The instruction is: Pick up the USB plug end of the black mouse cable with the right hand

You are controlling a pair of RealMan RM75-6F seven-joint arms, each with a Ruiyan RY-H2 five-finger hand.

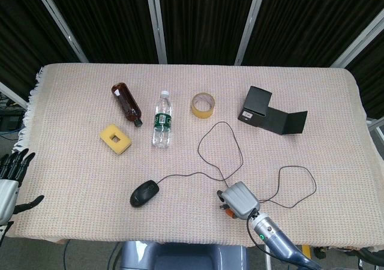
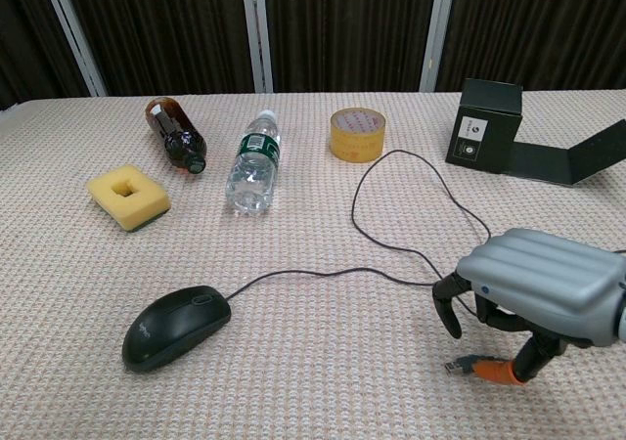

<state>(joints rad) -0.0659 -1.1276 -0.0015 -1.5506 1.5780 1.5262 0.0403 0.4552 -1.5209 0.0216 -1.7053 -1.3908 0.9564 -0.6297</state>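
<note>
Two hands showing: the grey right hand [image 2: 536,293] hangs curled over the small silver USB plug [image 2: 458,367], grip unclear; the black-fingered left hand [image 1: 11,177] spread, holding nothing.

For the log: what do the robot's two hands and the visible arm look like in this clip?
The right hand has a ribbed silver-grey back, black fingers and an orange fingertip. Its forearm is glossy blue-grey with a small green light. The left hand, at the head view's edge, shows black fingers on a pale grey body.
</note>
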